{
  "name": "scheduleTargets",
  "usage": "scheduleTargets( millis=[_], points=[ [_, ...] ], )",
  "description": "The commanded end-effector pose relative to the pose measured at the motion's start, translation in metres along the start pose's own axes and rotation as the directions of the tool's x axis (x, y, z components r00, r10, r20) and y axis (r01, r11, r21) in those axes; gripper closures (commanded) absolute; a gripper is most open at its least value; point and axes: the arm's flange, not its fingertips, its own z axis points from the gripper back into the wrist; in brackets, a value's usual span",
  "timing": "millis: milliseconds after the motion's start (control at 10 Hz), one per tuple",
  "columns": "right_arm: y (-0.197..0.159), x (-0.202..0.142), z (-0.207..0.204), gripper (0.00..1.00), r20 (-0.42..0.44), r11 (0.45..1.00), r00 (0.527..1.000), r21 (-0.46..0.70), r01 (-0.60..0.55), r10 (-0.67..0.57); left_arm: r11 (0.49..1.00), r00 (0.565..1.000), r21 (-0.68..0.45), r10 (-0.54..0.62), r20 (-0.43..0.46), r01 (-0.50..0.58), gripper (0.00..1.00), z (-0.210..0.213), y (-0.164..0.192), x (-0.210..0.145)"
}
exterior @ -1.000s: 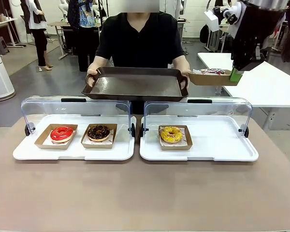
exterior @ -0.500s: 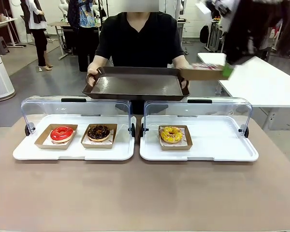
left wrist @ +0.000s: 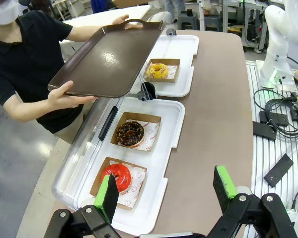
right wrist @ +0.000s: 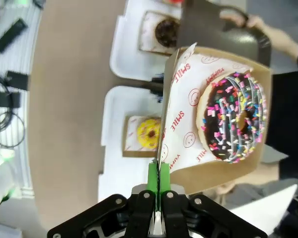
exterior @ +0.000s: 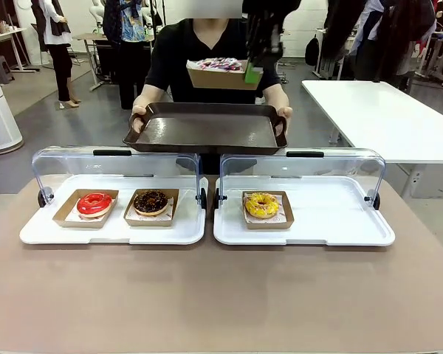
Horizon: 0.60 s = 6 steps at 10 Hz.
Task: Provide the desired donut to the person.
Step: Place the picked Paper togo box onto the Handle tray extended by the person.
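Sprinkle donut point(right wrist: 233, 116) rides in a light-looking, bendy cardboard boat point(right wrist: 216, 171); right gripper point(right wrist: 159, 181) clamps its rim. Icing probably soft: keep level, hold cardboard only. Left gripper point(left wrist: 166, 191) gapes empty.

The white paper point(right wrist: 185, 99) under the sprinkled donut point(right wrist: 233, 116) carries red print reading "SMILE", repeated beside smiley faces at the donut's nine o'clock. Red print on the papers point(left wrist: 150, 141) in the left wrist view is too small to read.
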Motion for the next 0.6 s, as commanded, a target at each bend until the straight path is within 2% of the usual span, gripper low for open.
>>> scheduleTargets(
  millis=[0, 200, 500],
  points=[
    [-0.029, -0.011, -0.035, 0.99, -0.03, 0.999, 0.999, -0.022, 0.041, -0.041, 1.0, 1.0, -0.001, -0.002, 0.007, 0.002, 0.0, 0.001, 0.0, 0.0],
    [-0.055, -0.023, -0.069, 0.99, -0.028, 0.997, 0.998, -0.059, 0.046, -0.048, 1.0, 1.0, -0.001, -0.002, 0.007, 0.002, 0.0, 0.001, 0.0, 0.0],
    [-0.065, -0.036, -0.102, 0.99, -0.087, 0.999, 0.995, -0.001, 0.046, -0.046, 1.0, 1.0, -0.001, -0.002, 0.007, 0.002, 0.0, 0.001, 0.0, 0.0]
  ],
)
